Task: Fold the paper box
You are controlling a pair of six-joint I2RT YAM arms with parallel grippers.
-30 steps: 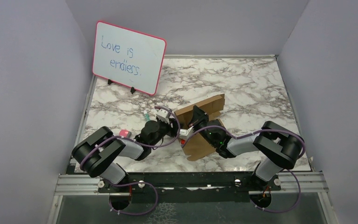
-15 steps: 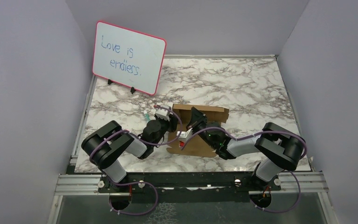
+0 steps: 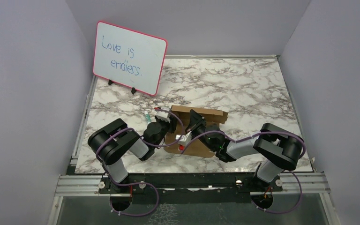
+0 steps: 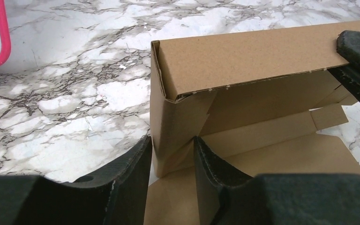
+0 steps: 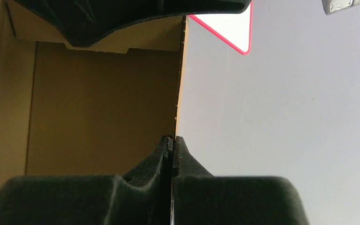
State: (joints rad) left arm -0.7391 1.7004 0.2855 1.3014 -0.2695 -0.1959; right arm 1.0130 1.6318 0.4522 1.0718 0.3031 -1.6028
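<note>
The paper box (image 3: 214, 115) sits half-formed just below the middle of the top view, its long back wall raised and its base flat on the table (image 3: 262, 84). It looks light, with stiff panels that should hinge readily at the score lines and crease if pinched mid-panel, so holds near the folds are safest. The left gripper (image 4: 171, 157) has narrowed onto the left end wall at the corner. The right gripper (image 5: 172, 140) is pressed almost fully together on a thin wall edge. A whiteboard (image 3: 129, 58) stands at upper left.
</note>
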